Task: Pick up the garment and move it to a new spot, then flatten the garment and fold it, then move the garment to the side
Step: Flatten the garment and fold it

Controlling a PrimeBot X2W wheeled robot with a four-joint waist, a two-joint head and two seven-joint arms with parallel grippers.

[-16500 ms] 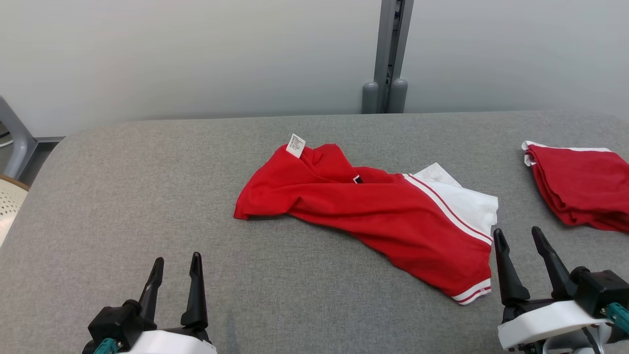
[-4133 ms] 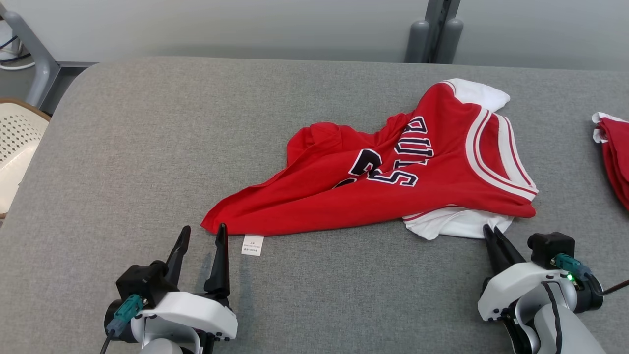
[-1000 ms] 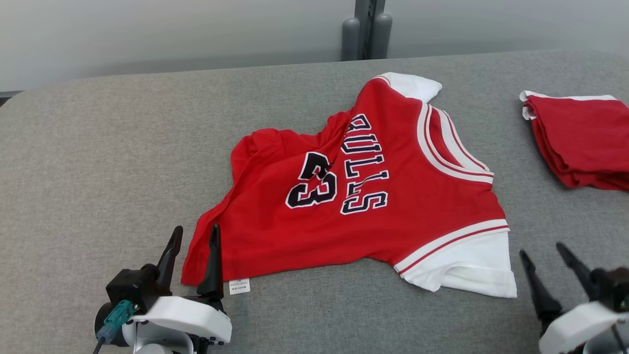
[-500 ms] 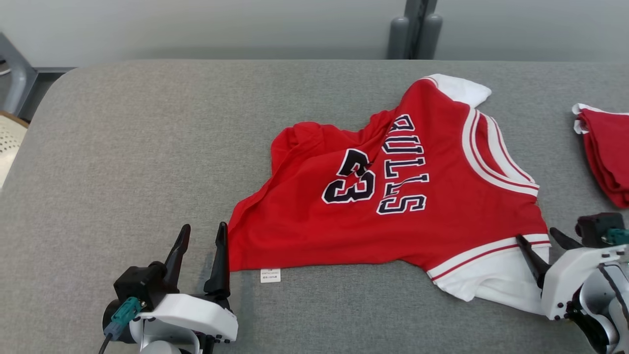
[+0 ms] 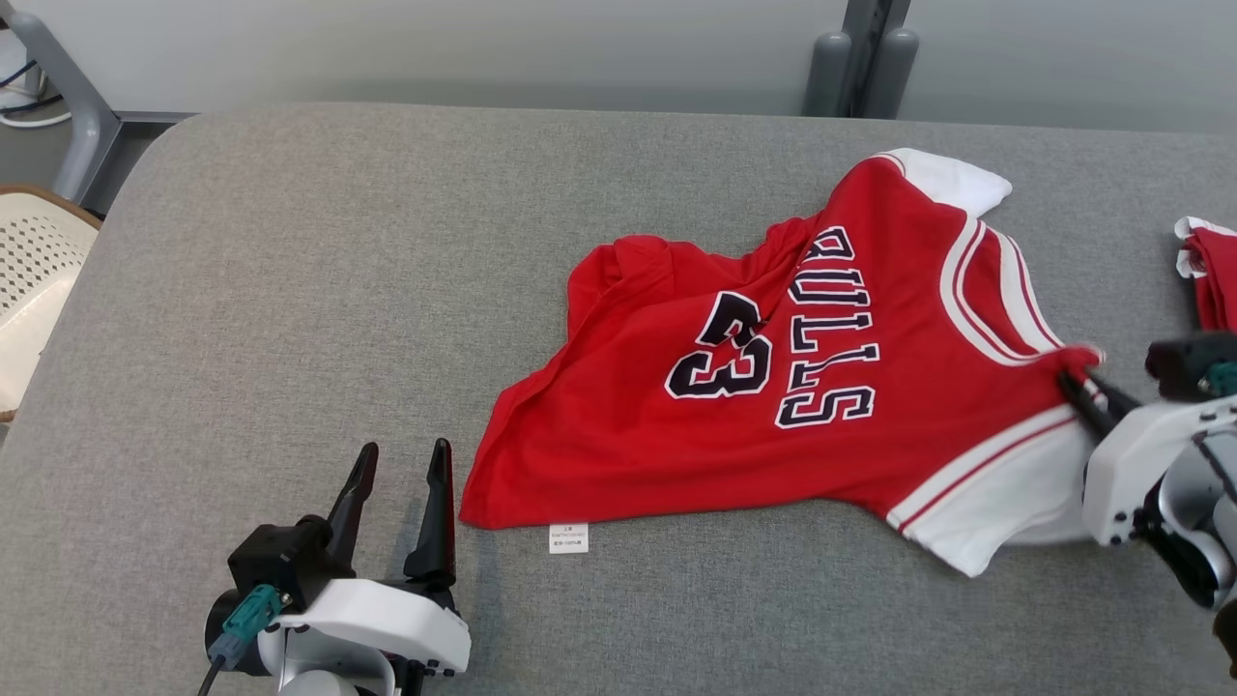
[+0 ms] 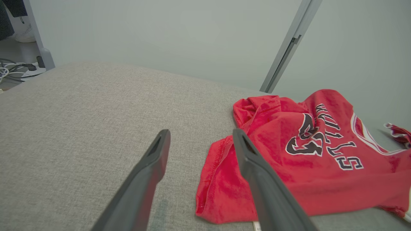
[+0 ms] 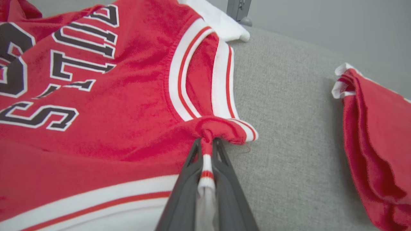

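Note:
The garment (image 5: pixel 773 387) is a red jersey with white sleeves, dark "BULLS" lettering and the number 23, spread face up on the grey cushion. My right gripper (image 5: pixel 1080 390) is shut on its shoulder seam beside the collar; the right wrist view shows the garment (image 7: pixel 112 106) with red and white cloth bunched between the fingers of the right gripper (image 7: pixel 206 144). My left gripper (image 5: pixel 401 466) stands open just left of the hem corner, with nothing in it. In the left wrist view the open left gripper (image 6: pixel 200 139) frames bare cushion, and the garment (image 6: pixel 308 160) lies to its right.
A second red garment (image 5: pixel 1213 275) lies folded at the cushion's right edge, also the folded garment (image 7: pixel 379 154) in the right wrist view. A white care label (image 5: pixel 568 537) sticks out under the hem. A cream basket (image 5: pixel 29 280) stands off the left edge. Grey posts (image 5: pixel 860 58) rise behind.
My right gripper has moved from the white sleeve to the shoulder seam and closed on it. The head camera has shifted. The left gripper has stayed open in place.

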